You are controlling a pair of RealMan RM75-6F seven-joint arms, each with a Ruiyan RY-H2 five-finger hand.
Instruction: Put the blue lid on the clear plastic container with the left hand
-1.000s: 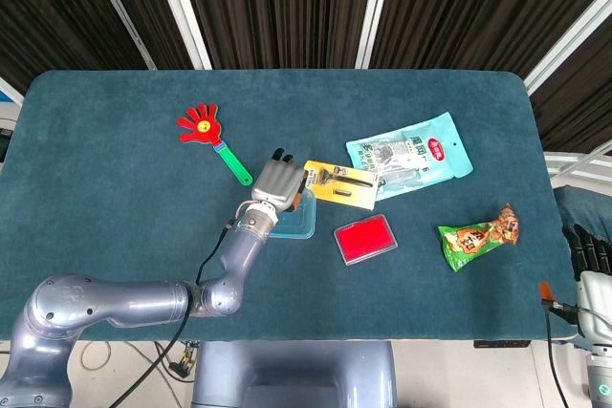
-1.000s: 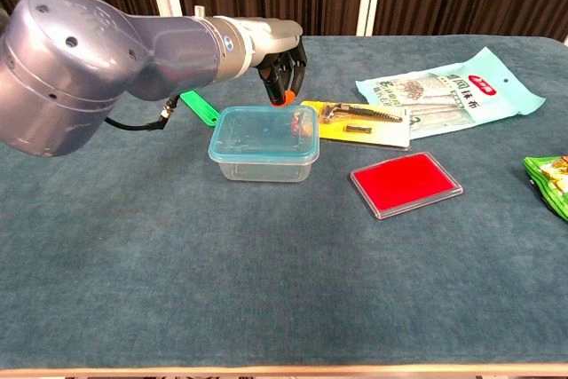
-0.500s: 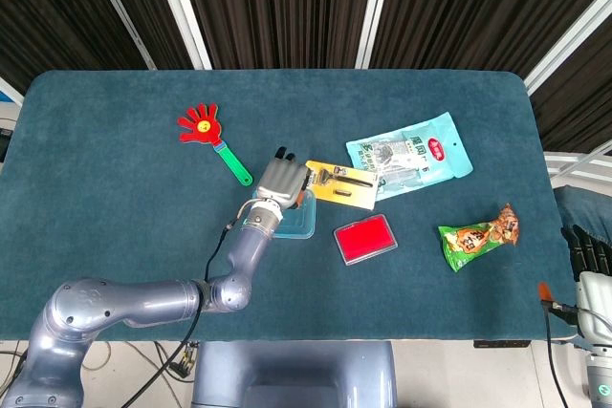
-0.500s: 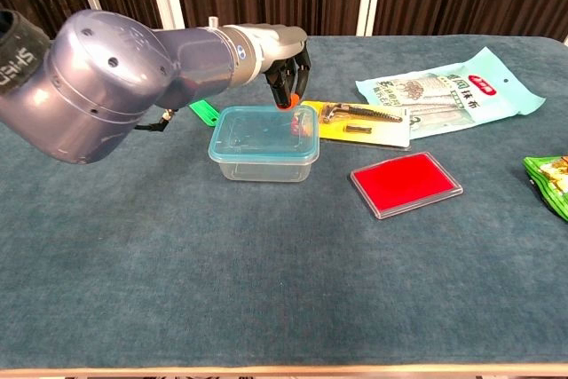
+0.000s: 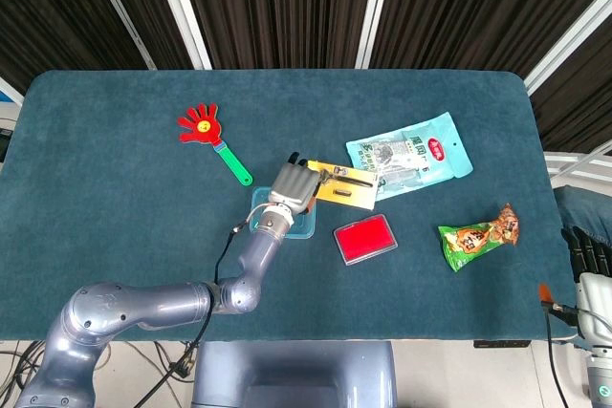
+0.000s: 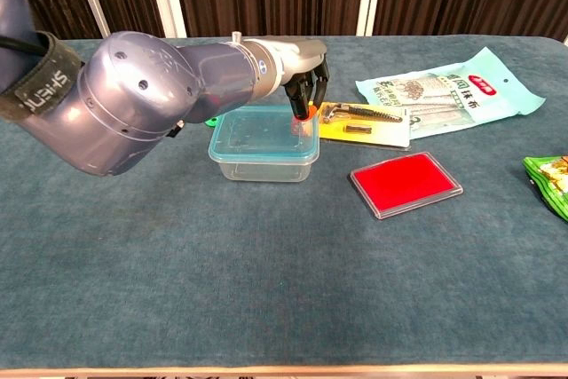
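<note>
the blue lid (image 6: 259,133) already sits on the clear plastic container (image 6: 264,168) mid tabletop (image 6: 266,290), translucent and thin, with rounded corners. the left hand (image 6: 306,95) hangs over its far right corner, fingers bunched and pointing down, grasping nothing i can see. to seat it well i'd press gently on each corner in turn, since the flexible rim could pop up and the light box slide on the felt-like cloth

Teal felt table (image 5: 115,207) with scattered items

On it lie a red hand clapper (image 5: 212,136), a lidded clear container (image 6: 264,143), a yellow tool card (image 6: 366,122), a red case (image 6: 406,183), and two packets (image 5: 409,154) (image 5: 480,235).
</note>
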